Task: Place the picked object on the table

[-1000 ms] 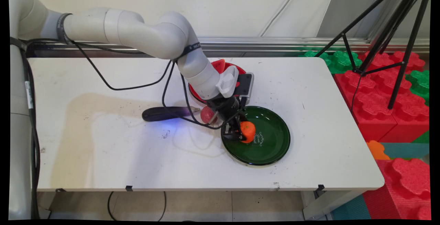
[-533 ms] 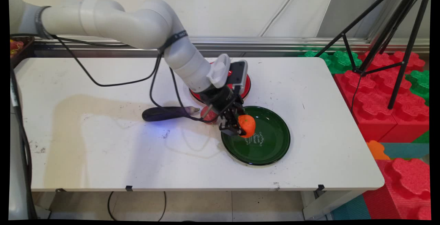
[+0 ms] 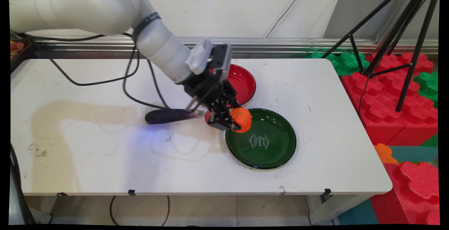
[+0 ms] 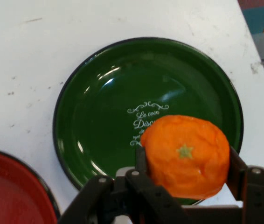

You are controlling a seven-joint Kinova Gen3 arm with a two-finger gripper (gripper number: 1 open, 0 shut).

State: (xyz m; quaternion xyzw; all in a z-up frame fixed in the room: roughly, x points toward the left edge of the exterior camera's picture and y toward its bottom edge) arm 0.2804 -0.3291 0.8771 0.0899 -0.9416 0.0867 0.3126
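While the white arm reaches in from the upper left with black cables drooping beneath it, the hand [image 3: 228, 119] is clamped on an orange toy fruit [image 3: 241, 119], one black finger pressed against each side of it, and the fruit hangs in the air clear of any surface. In the hand view the orange [image 4: 187, 155] shows a small green star-shaped stem mark on the face turned toward the camera, and the fingers [image 4: 142, 164] hug it left and right. Below and just to the right of the held fruit lies a green plate [image 3: 277, 156] flat on the white desk [image 3: 105, 159], with pale cursive lettering in its middle; the fruit sits above the plate's upper left rim in the main view. A red plate [image 3: 245, 82] lies behind the green one, nearer the wall, partly hidden by the hand. A dark purple eggplant [image 3: 168, 116] lies on its side on the desk just left of the hand, its stem end pointing toward it. A small reddish round thing peeks out behind the fingers, too covered to identify. Off the desk's right end stand red and green foam blocks [image 3: 393, 93] and a black tripod [image 3: 403, 30].
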